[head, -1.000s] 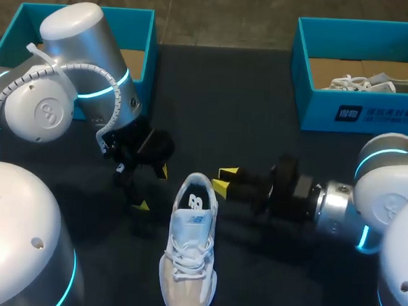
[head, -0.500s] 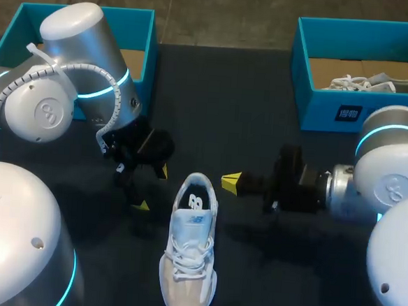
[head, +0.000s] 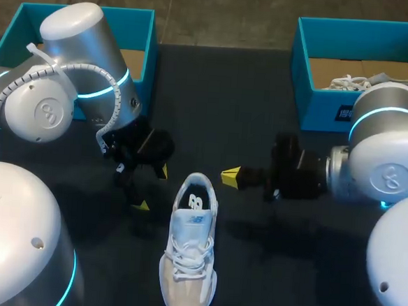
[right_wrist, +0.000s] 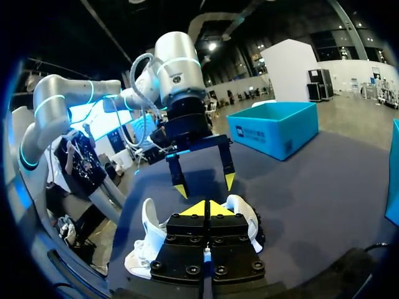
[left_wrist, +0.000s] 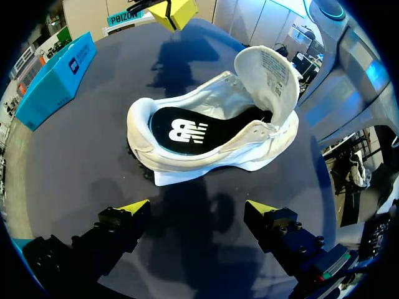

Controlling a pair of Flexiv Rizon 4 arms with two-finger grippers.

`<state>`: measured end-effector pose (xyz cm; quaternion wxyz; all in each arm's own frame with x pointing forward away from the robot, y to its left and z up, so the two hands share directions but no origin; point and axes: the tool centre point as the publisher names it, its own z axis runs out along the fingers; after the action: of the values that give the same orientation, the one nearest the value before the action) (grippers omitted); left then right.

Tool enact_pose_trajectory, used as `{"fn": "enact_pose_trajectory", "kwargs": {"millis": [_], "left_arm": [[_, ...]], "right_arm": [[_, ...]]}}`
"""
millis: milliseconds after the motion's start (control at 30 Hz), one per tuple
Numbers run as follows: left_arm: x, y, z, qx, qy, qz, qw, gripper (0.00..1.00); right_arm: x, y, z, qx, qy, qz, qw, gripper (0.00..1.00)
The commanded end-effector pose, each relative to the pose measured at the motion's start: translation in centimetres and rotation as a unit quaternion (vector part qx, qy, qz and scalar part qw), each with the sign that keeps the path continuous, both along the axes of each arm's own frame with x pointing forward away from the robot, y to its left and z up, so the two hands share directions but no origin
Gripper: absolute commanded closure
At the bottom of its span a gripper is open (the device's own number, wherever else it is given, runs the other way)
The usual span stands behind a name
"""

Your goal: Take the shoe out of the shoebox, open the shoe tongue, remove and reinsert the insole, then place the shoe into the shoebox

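- One white sneaker (head: 190, 246) lies on the dark table (head: 222, 91), near the middle of its near edge, with its toe toward that edge and its heel toward the far edge.
- Its tongue (left_wrist: 269, 73) stands folded up and away from the opening. The black insole (left_wrist: 221, 123), with a white logo, lies flat inside the shoe.
- Our left arm (head: 76, 81) comes in over the far left part of the table. Its jaws are spread wide and hold nothing. They sit just beside the sneaker's heel on the side toward the left edge, not touching it. In the left wrist view we see bare table between the two yellow tips, with the sneaker ahead of them.
- Our right arm (head: 388, 173) reaches in from the right edge. Its jaws are closed tip against tip with nothing between them. They point at the heel from the other side and stay apart from it.
- Two teal boxes stand along the far edge. A shoebox (head: 319, 112) at the far right corner holds a second pale shoe (head: 352, 82) on brown card. A second box (head: 145, 31) at the far left corner is mostly hidden behind our left arm.
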<state>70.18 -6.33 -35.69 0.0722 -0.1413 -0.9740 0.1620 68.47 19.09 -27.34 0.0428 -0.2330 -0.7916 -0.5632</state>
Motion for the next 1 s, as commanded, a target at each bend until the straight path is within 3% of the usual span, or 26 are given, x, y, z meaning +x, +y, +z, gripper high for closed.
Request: {"fn": "enact_pose_trajectory", "kwargs": {"millis": [33, 300, 400, 800, 933, 1000], "left_arm": [[-0.1, 0.1, 0.0, 0.0, 0.002, -0.008, 1.0, 0.0], [-0.3, 1.7, 0.7, 0.007, 0.004, -0.005, 1.0, 0.0], [-0.3, 2.5, 1.0, 0.006, 0.006, -0.001, 1.0, 0.0], [-0.3, 5.6, 2.0, -0.011, 0.006, 0.006, 1.0, 0.0], [-0.2, 5.9, 2.0, -0.011, 0.005, 0.009, 1.0, 0.0], [-0.2, 6.1, 2.0, -0.011, 0.005, 0.011, 1.0, 0.0]], "right_arm": [[-0.1, 0.0, 0.0, -0.001, 0.0, -0.001, 1.0, 1.0], [-0.9, 1.3, 1.9, -0.1, -0.093, 0.052, 0.989, 1.0], [-0.8, 1.7, 2.1, -0.115, -0.106, 0.063, 0.986, 1.0], [-0.3, 3.7, 2.0, -0.166, -0.107, 0.1, 0.975, 1.0], [-0.3, 4.1, 2.1, -0.193, -0.082, 0.086, 0.974, 1.0], [-0.6, 4.3, 2.1, -0.22, -0.048, 0.058, 0.973, 1.0]]}}
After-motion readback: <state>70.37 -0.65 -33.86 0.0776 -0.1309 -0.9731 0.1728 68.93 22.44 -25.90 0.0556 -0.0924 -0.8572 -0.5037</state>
